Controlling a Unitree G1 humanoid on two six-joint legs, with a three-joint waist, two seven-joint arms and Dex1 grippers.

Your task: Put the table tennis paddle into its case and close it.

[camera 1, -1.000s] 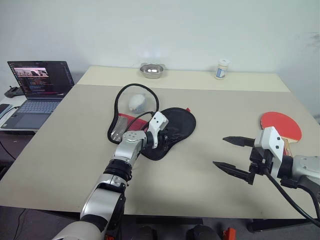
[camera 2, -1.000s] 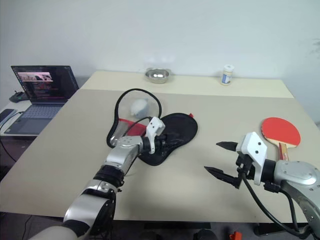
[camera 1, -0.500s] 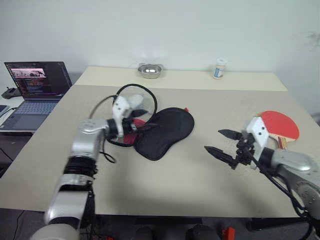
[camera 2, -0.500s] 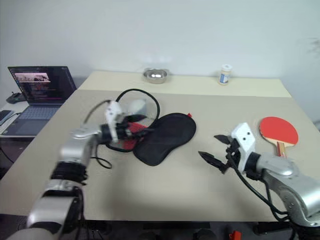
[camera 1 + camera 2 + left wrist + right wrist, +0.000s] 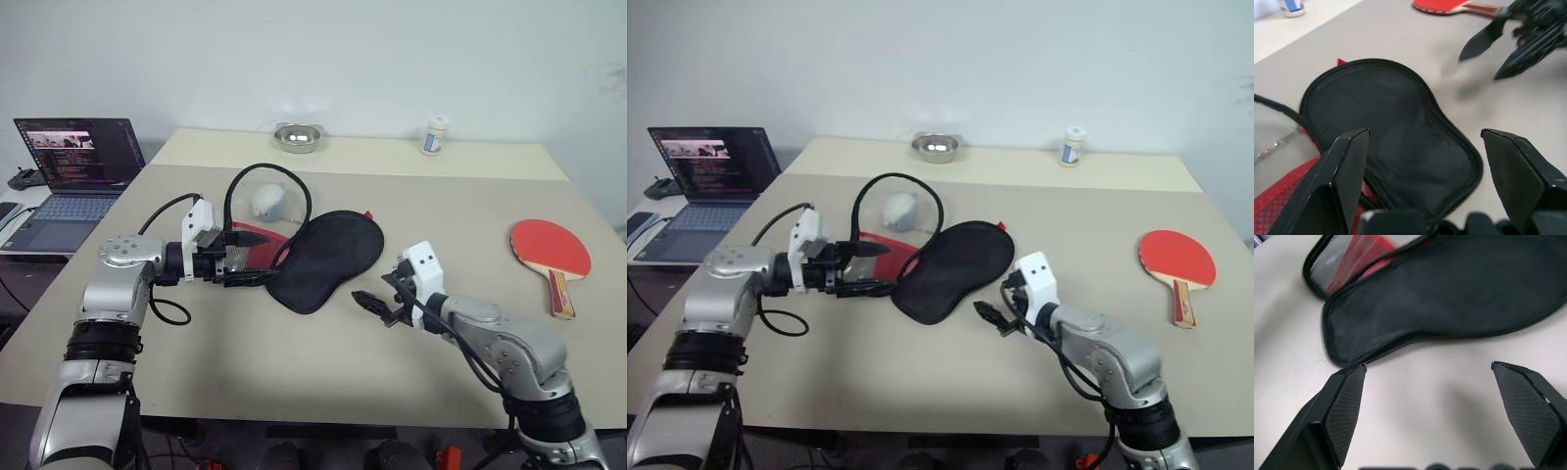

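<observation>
Both grippers shifted; one case (image 5: 328, 259), one paddle (image 5: 550, 249).

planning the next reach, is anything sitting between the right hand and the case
Nothing visible is. The right hand is open and sits just off the edge of the case's black flap, with bare table between them. The paddle lies well off to its right.

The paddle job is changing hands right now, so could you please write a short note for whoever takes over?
Left end effector: open, empty, at the case's red side.
Right end effector: open, empty, beside the case's black near edge.
The case lies unzipped mid-table, black flap up.
The paddle lies flat on the table to the right, untouched.
Done: nothing packed.
Left: pick up the paddle, slide it in, zip shut.
</observation>
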